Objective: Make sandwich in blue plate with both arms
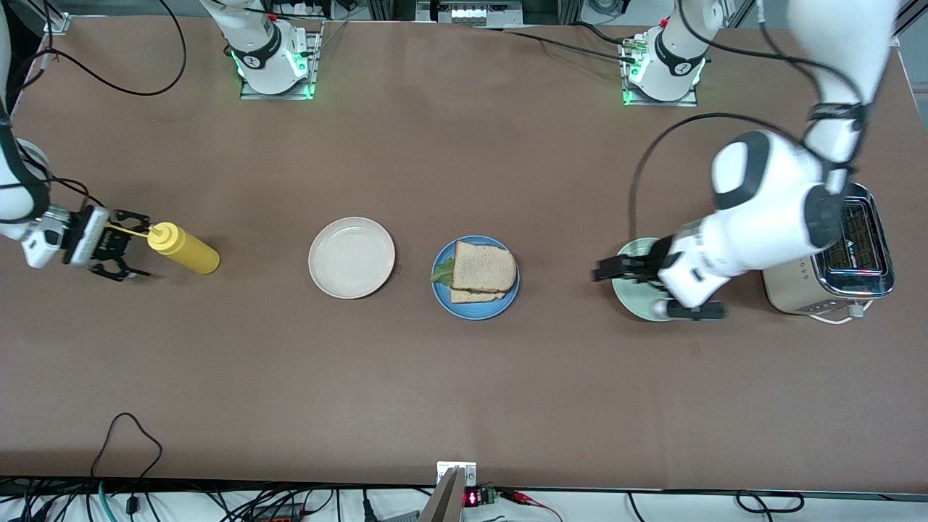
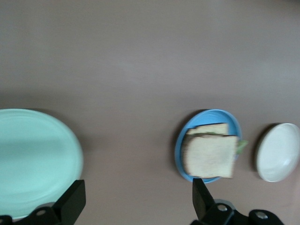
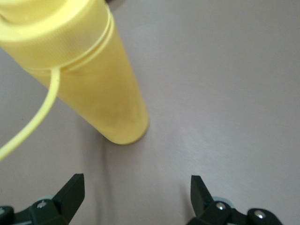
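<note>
**Sandwich sits stacked on the blue plate, both jaws wide and empty**

Front view first: the sandwich (image 1: 478,273) is on the blue plate (image 1: 475,308), mid-desk, between a cream plate (image 1: 351,257) toward the right arm's end and a mint plate (image 1: 629,290) toward the left arm's end. Two squarish brown slices, the top one sitting a little askew, with green lettuce poking out at one edge. The left gripper (image 1: 607,270) hangs over the mint plate's rim, jaws apart, nothing in them. A toaster (image 1: 841,261) stands just beside that plate. At the other end, the right gripper (image 1: 125,252) sits by the cap of a yellow bottle (image 1: 185,249) standing upright, jaws spread, holding nothing.

Left wrist view: here's the sandwich (image 2: 210,154) again on the blue plate (image 2: 183,140), well clear of the open jaws. It looks light and soft; I'd say a hard pinch would crush the bread and the loose layers could slide. Best bet is a gentle hold across two opposite crusts, or move it by the plate's rim instead, which is stiff and probably slick.

Right wrist view: the bottle (image 3: 89,70) fills the upper left of the picture, its tether looping off, both fingertips (image 3: 70,192) wide and apart from it.
</note>
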